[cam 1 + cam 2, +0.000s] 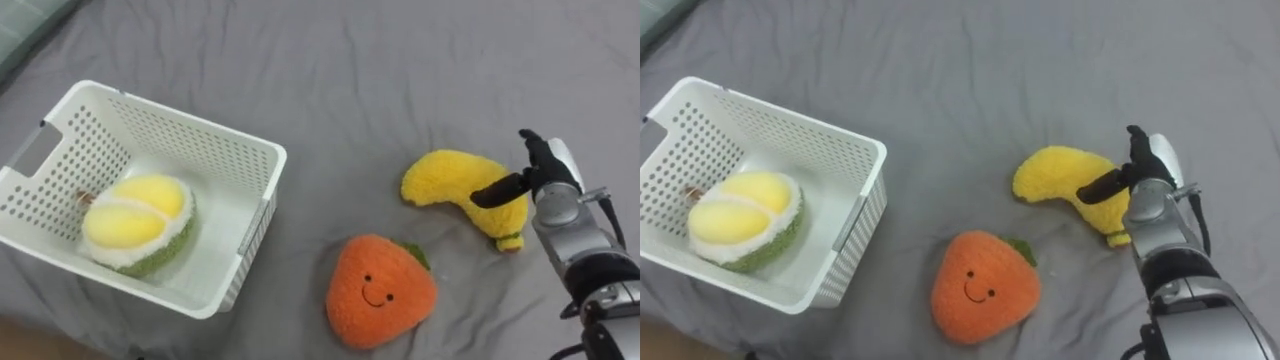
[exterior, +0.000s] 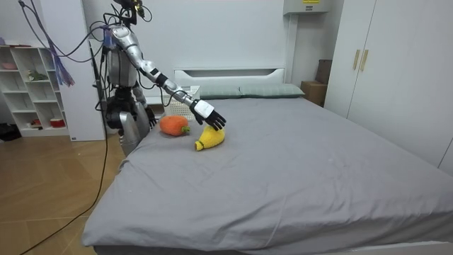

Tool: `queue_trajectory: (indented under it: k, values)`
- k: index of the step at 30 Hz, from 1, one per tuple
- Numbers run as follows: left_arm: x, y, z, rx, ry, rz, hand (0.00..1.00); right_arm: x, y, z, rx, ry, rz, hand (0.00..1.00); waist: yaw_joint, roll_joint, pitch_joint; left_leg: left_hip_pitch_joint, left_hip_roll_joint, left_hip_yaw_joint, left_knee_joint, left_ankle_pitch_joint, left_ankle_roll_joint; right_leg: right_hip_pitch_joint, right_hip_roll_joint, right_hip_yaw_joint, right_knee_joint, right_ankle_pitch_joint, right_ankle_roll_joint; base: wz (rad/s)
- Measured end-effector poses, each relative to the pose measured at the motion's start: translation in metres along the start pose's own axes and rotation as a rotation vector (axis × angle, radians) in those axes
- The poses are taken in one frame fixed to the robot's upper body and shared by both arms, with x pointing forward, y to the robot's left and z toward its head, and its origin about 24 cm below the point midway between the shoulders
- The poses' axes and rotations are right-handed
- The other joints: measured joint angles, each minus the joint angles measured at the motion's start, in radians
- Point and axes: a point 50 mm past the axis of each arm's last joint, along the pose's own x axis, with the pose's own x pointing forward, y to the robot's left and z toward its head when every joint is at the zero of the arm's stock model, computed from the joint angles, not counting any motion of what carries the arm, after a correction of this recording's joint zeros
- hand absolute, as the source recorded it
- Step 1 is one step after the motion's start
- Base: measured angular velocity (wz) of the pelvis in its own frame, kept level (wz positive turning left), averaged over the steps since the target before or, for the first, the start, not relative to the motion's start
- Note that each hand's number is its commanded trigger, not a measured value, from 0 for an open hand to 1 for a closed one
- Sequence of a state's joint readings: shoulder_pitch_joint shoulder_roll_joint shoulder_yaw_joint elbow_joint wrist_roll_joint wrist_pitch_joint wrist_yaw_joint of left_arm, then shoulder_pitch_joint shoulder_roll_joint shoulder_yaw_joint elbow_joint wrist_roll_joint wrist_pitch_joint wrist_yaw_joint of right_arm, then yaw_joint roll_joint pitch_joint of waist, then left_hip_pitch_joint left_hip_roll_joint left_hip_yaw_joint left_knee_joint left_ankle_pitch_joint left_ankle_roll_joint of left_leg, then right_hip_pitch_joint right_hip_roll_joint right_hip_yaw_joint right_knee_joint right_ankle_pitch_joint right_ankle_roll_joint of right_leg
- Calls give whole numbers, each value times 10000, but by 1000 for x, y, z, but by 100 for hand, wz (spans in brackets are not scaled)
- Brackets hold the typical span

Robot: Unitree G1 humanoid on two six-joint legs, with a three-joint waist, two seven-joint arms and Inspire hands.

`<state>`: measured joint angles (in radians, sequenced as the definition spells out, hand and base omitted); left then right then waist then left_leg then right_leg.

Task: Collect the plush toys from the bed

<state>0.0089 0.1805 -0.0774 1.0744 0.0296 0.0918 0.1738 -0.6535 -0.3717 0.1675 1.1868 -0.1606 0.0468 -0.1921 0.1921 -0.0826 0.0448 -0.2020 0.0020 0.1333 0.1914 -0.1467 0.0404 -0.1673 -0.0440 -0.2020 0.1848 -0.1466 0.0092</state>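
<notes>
A yellow banana plush (image 1: pixel 445 178) lies on the grey bed (image 1: pixel 360 80) at the right. My right hand (image 1: pixel 545 178) rests at its right end, open, the thumb lying across the plush and the fingers straight. An orange fruit plush with a smiling face (image 1: pixel 378 292) lies nearer me, just left of the banana. At the left stands a white perforated basket (image 1: pixel 250 145) holding a yellow and green durian plush (image 1: pixel 140 220). In the room view I stand at the bed's side with my right arm stretched over the banana plush (image 2: pixel 210 139). My left hand (image 2: pixel 151 117) hangs low by my body.
Pillows (image 2: pixel 265 90) and a white headboard (image 2: pixel 230 73) are at the far end of the bed. A wide stretch of grey sheet runs beyond the toys. A white shelf unit (image 2: pixel 32 85) stands behind me and wardrobes (image 2: pixel 375 64) line the far wall.
</notes>
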Motion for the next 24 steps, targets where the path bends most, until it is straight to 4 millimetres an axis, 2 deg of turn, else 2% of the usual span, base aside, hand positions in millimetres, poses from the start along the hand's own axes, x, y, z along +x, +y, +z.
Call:
queue_trajectory:
  k: [1, 8, 15, 16, 17, 18, 24]
  values:
    - [0, -1, 0, 103, -43, -32, 0, 0, 2, -2, -211, 39, 86, 0, 43, 36, 23, -81, 1, -7, -1, 0, -1, -75, 1, -40, -3, 0, 0, 0]
    - [1, -1, 4, 184, -247, -112, 0, -1, 5, -3, -649, -9, 212, 0, 85, 35, 24, -496, 13, -111, -5, 25, -40, -464, 9, -204, 1, 0, 0, 3]
    - [1, -2, 7, -419, -417, -206, 0, -1, 4, -3, -1038, -150, 215, 0, 78, 22, 25, -512, -6, -434, -28, 25, -40, -463, 2, -405, 8, 0, 0, 1]
    - [1, -2, 8, -501, -423, -211, 0, -1, 3, -3, -1044, -145, 201, 23, 72, 22, 24, -530, -12, -528, -28, 25, -40, -465, -1, -488, 8, 0, 0, 4]
    - [1, -2, 8, -559, -421, -214, 0, -1, 3, -3, -1047, -143, 195, 67, 72, 20, 23, -540, -13, -547, -28, 25, -40, -469, -2, -487, 8, 0, 0, 5]
    - [1, -2, 8, -606, -416, -217, 0, -1, 2, -3, -1049, -141, 189, 100, 72, 16, 21, -553, -13, -552, -27, 25, -41, -478, -2, -491, 7, -1, 0, 4]
    - [1, -3, 10, -511, -493, -291, 0, -1, 2, -7, -1124, -44, 109, 100, 81, -2, 11, -540, -14, -567, -22, 27, -44, -470, -2, -479, 10, 0, 0, 1]
